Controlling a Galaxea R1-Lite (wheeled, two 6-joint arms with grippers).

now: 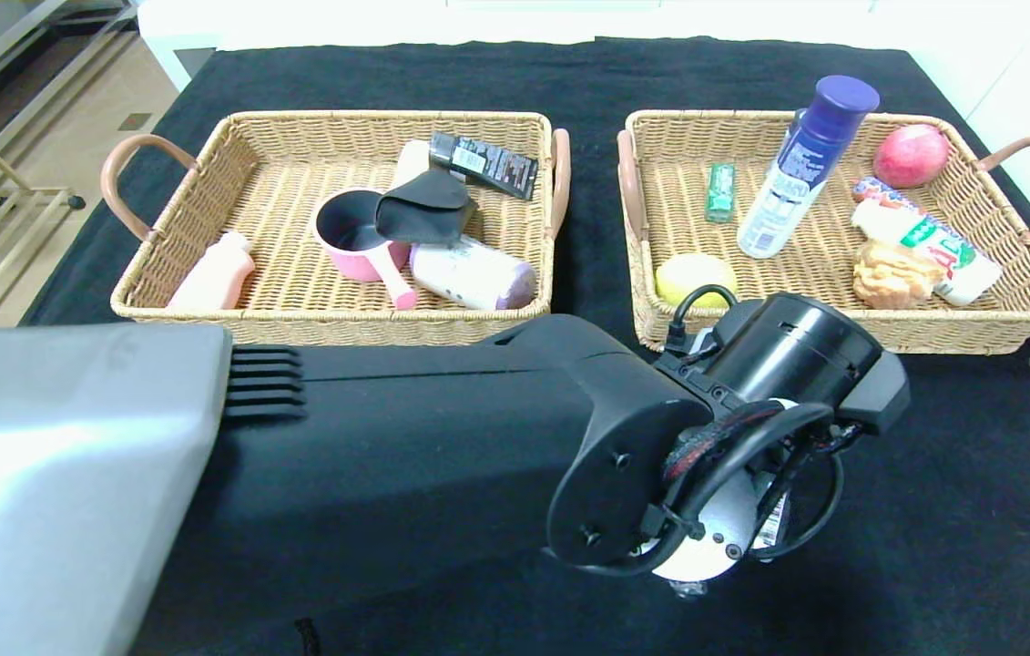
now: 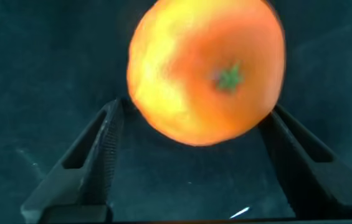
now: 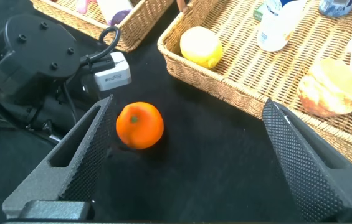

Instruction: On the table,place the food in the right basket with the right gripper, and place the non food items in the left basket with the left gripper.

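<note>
orange (image 3: 139, 125) lies on the black table (image 1: 979, 510) in front of the right basket (image 1: 979, 323), outside it. left gripper (image 2: 191, 155) hangs over the orange, fingers spread wide on either side, not touching it. right gripper (image 3: 185, 155) near, fingers wide apart, holding nothing.

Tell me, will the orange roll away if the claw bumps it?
Probably. The orange is round and sits loose on the flat black cloth, touching nothing, so a nudge could send it rolling. Its smooth skin may also slip between narrow fingers.
</note>
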